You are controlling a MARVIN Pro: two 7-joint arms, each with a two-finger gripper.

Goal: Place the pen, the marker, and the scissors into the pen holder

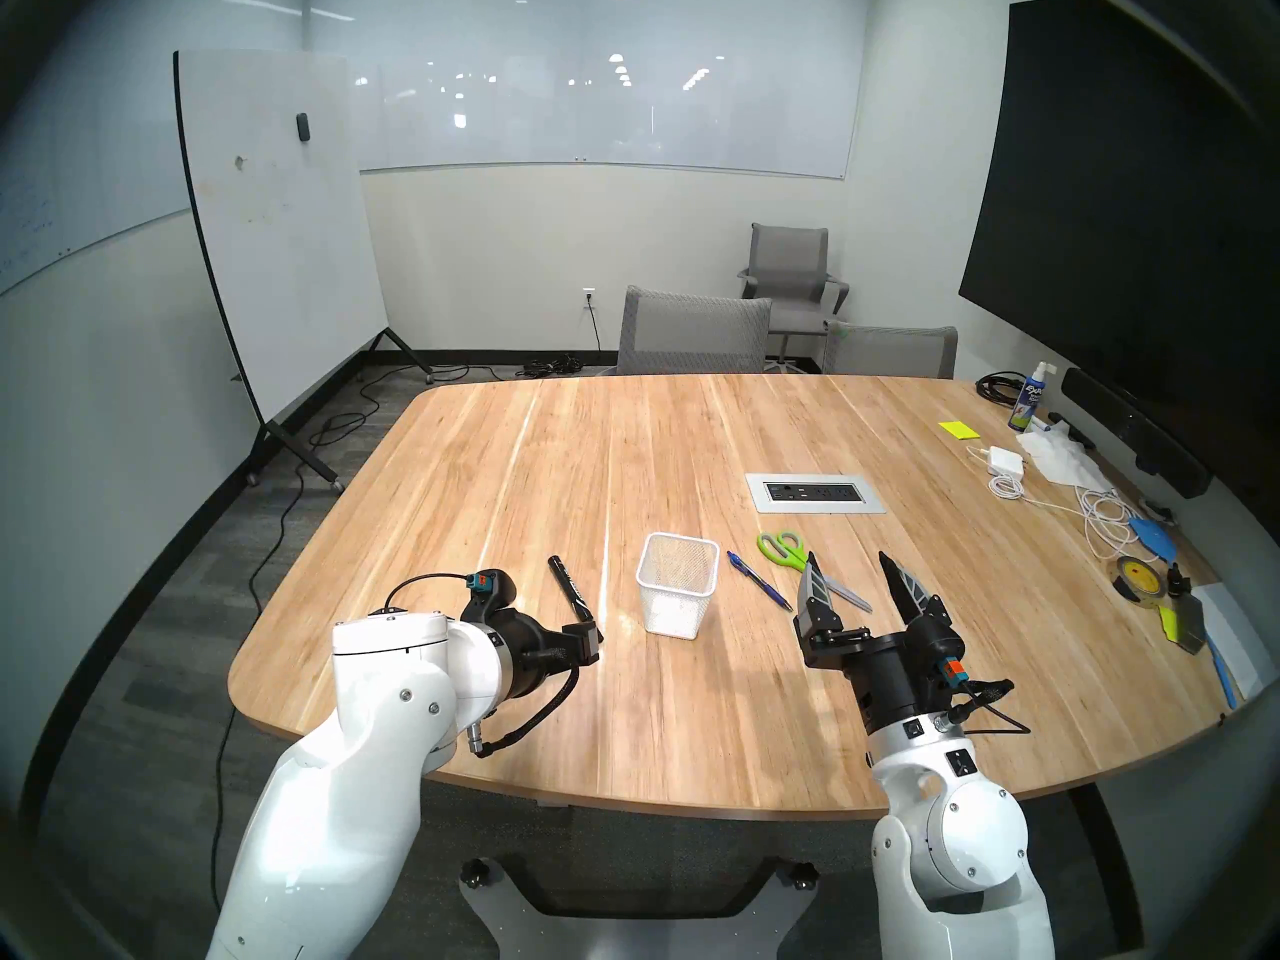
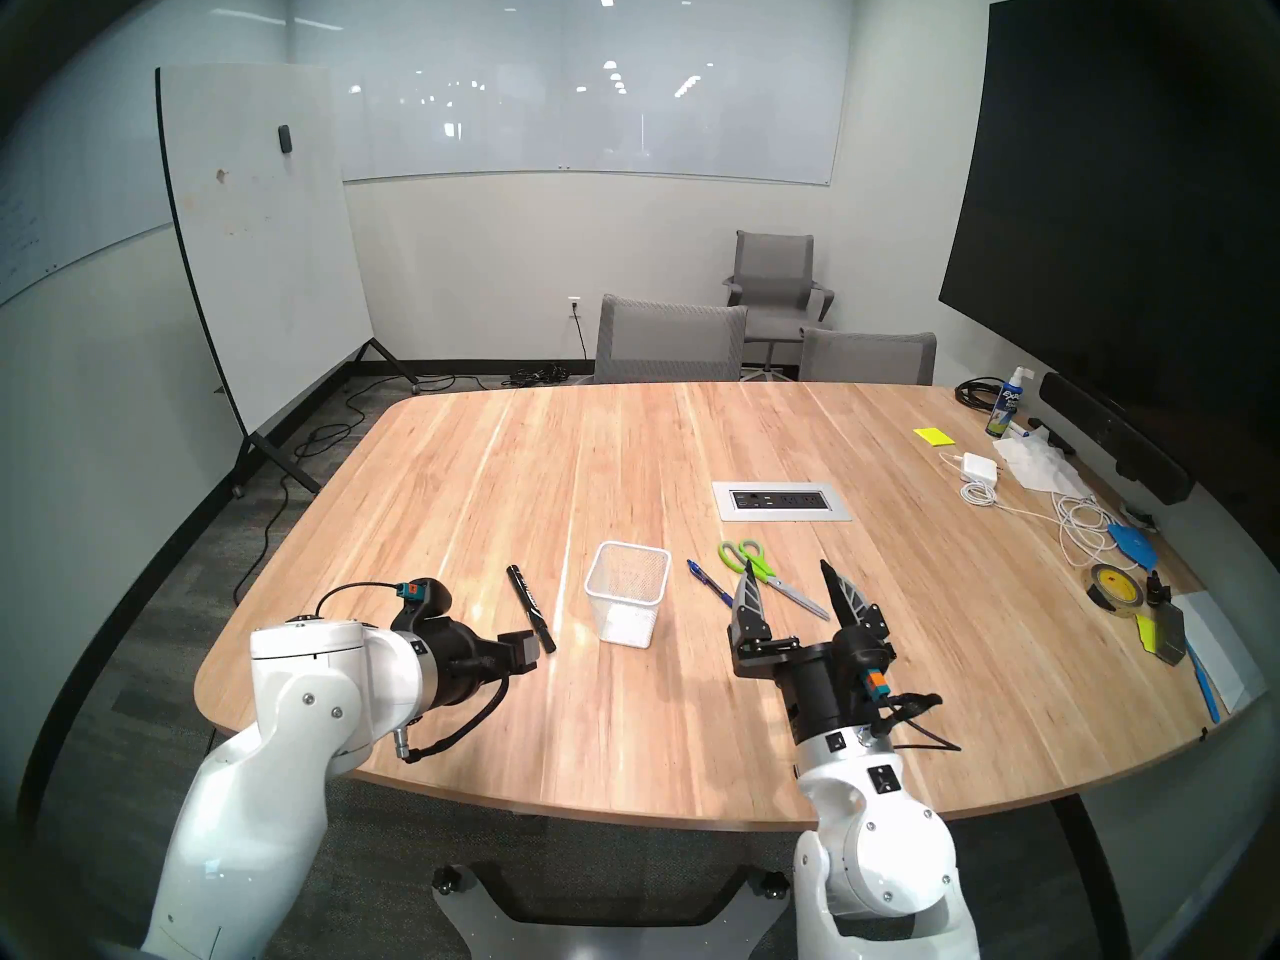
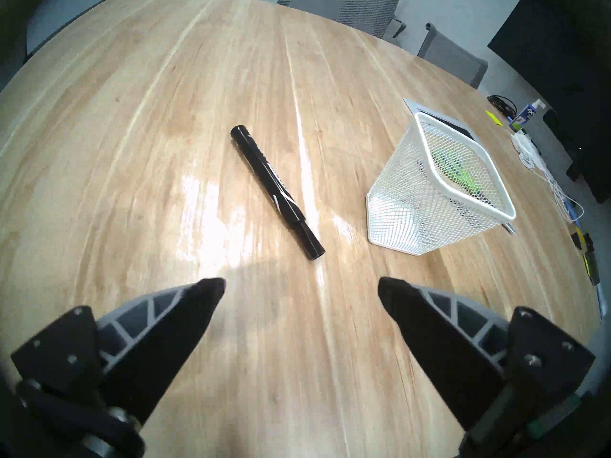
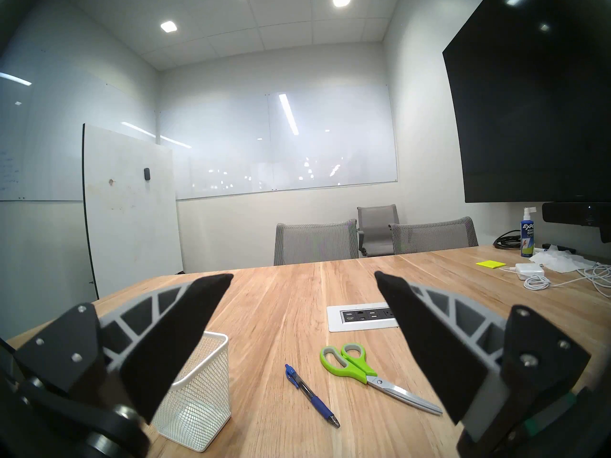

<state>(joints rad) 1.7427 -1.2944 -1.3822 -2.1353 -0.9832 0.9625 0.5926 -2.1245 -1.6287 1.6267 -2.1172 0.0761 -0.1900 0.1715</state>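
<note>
Left gripper (image 3: 301, 283) above the table (image 1: 485, 494), jaws apart, just short of the marker (image 3: 276, 191). Right gripper (image 1: 848, 567) raised, jaws apart, empty. Pen holder (image 1: 675, 595) upright between marker and pen (image 1: 758, 580); scissors (image 1: 786, 551) beside pen.

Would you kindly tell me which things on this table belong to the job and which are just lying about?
Job: marker, pen, scissors, pen holder.
Lying about: spray bottle, yellow notes, charger, tape roll.
</note>
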